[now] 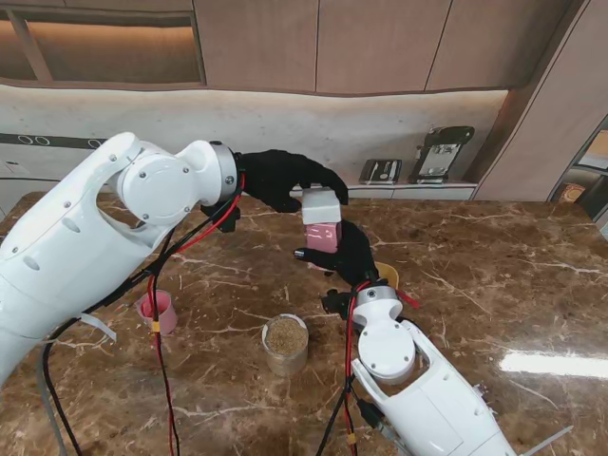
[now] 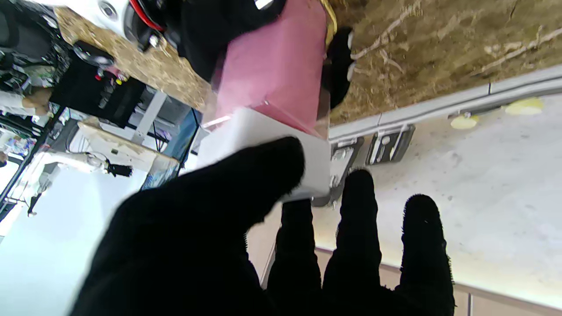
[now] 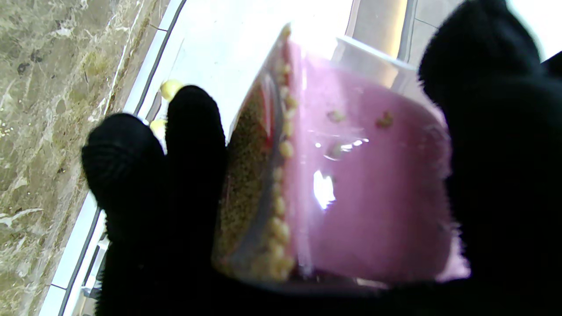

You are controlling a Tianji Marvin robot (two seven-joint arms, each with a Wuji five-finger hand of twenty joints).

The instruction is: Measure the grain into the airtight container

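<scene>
A clear airtight container with a pink interior is held up above the table's middle. My right hand is shut around its body from the side nearer me. My left hand reaches in from the left and is closing on the white lid on top of the container. The left wrist view shows my thumb beside the lid above the pink container. The right wrist view shows the container tilted in my right hand, with grain lying along one wall.
A glass jar of brown grain stands on the marble table nearer to me. A pink cup sits to the left, under my left arm. A yellow object peeks out behind my right hand. Wall sockets and a stand line the back ledge.
</scene>
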